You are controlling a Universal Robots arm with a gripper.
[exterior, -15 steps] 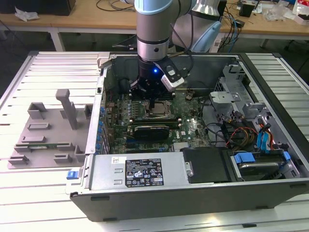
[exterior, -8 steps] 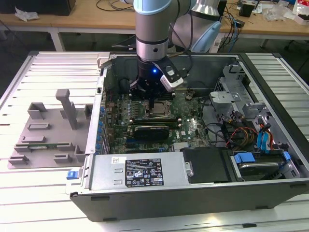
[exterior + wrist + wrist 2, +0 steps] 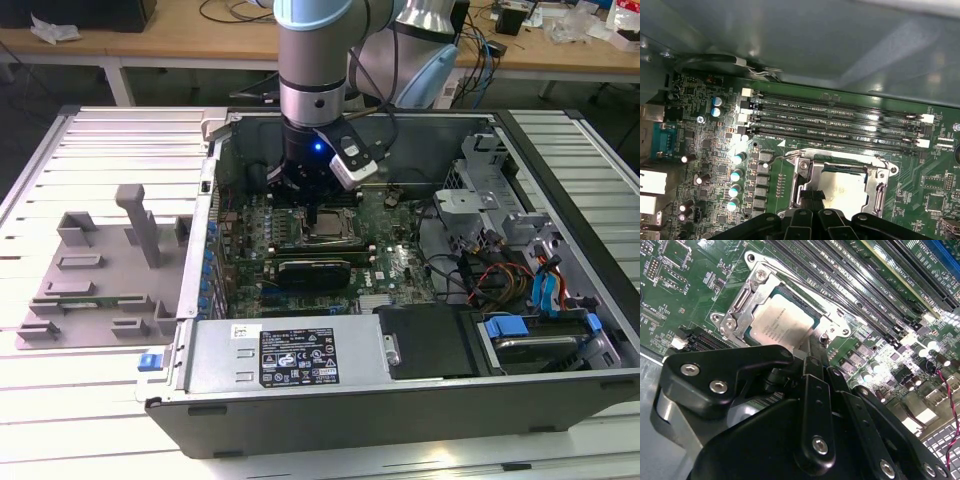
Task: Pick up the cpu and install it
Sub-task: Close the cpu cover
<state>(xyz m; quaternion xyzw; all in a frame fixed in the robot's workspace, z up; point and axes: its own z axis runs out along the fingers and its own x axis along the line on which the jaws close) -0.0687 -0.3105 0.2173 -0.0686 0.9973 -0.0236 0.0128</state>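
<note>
- Exterior view: the gripper is seen poised over the cpu, centre frame.
- First wrist view: fingertips are shown pressed together over the cpu, lower centre.

You have the gripper inside the open computer case, just above the cpu at the middle of the motherboard.

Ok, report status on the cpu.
Pincer low over the socket frame. Cpu sits inside that frame, pincer at its edge. Nothing seen in the way.
</note>
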